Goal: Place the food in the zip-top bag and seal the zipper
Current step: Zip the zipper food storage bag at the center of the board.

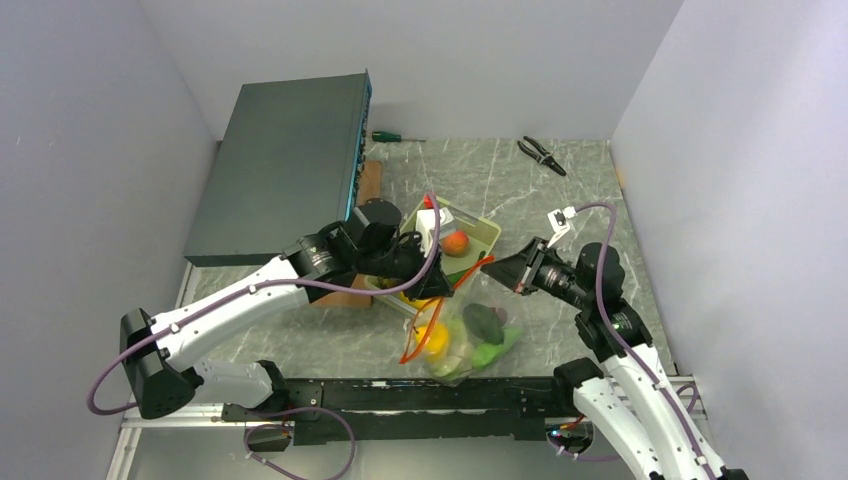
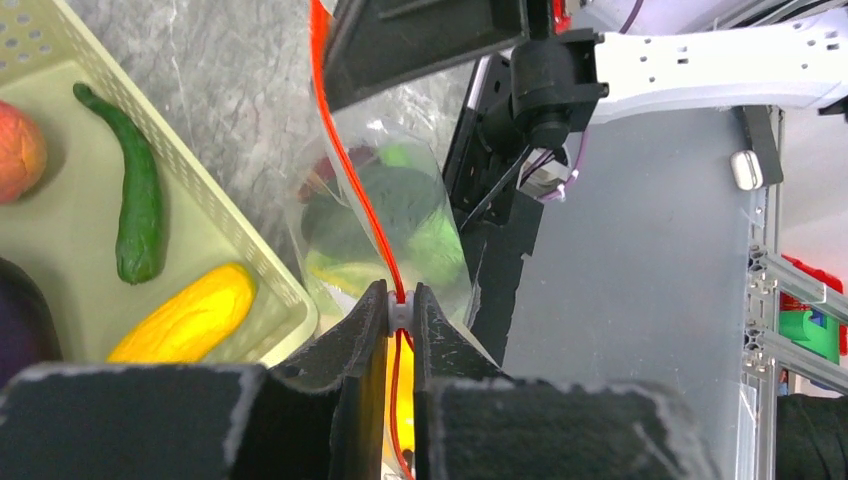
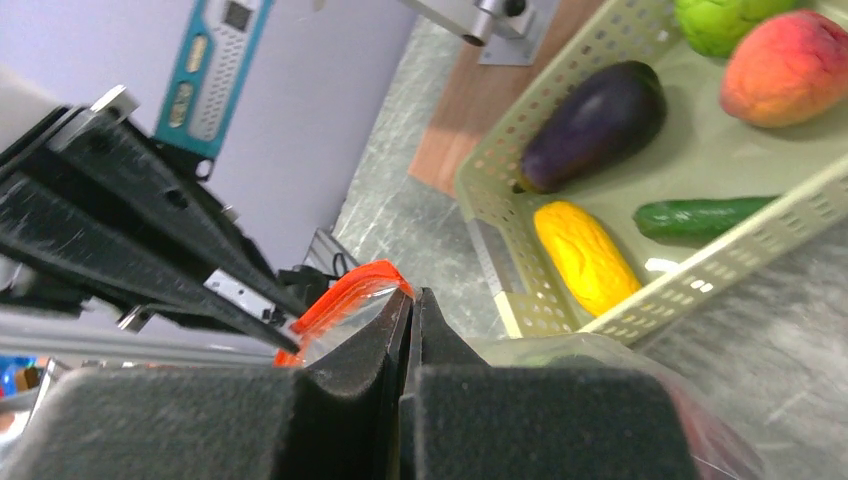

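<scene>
The clear zip-top bag [image 1: 470, 338] hangs above the table between my arms. Inside it are a dark piece [image 1: 487, 320], a bright green piece [image 1: 497, 350] and an orange-yellow piece [image 1: 436, 340]; I cannot make out the cauliflower. The red-orange zipper [image 1: 440, 305] runs along the bag's mouth. My left gripper [image 1: 430, 296] is shut on the white slider tab [image 2: 400, 314], with the zipper [image 2: 345, 165] stretching away from it over the bag [image 2: 390, 225]. My right gripper [image 1: 492, 268] is shut on the bag's far corner at the zipper's end [image 3: 345, 303].
A pale green tray [image 1: 484, 230] with a peach [image 1: 456, 243] and other toy vegetables stands just behind the bag, close to the left gripper. A dark grey box [image 1: 285, 170] is at back left. A screwdriver [image 1: 386, 136] and pliers [image 1: 541, 155] lie at the back.
</scene>
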Controlling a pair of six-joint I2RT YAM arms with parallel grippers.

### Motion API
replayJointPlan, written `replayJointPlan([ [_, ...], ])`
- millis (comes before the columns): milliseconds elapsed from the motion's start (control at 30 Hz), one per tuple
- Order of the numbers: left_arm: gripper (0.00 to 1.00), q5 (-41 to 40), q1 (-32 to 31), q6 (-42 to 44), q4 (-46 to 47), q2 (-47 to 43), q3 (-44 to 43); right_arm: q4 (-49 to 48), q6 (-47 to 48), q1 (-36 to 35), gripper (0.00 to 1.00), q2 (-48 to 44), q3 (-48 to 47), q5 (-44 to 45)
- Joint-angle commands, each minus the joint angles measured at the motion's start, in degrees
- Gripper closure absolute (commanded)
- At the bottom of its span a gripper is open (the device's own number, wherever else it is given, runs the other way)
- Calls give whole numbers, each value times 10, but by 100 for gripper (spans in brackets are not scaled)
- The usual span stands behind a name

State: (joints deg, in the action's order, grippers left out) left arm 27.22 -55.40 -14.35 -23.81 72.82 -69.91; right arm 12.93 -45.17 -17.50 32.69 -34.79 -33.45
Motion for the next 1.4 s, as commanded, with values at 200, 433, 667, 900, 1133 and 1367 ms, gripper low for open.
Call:
replayJointPlan([
  [200, 97, 14, -1, -6, -36, -49, 21, 47, 18, 7, 100, 20, -9, 138],
  [433, 97, 11, -1, -9, -44, -71, 31, 62, 35, 9, 100, 33, -15, 173],
  [667, 97, -9, -1, -4, -65, -96, 38, 80, 56, 8, 100, 46, -35, 220],
  [900, 96, -27, -1, -4, -80, -126, 58, 100, 80, 9, 100, 53, -65, 278],
  [1133, 96, -44, -1, -2, -100, -154, 67, 127, 103, 12, 100, 88, -96, 330],
  [1367, 95, -57, -1, -4, -106, -176, 86, 136, 112, 17, 100, 98, -109, 353],
])
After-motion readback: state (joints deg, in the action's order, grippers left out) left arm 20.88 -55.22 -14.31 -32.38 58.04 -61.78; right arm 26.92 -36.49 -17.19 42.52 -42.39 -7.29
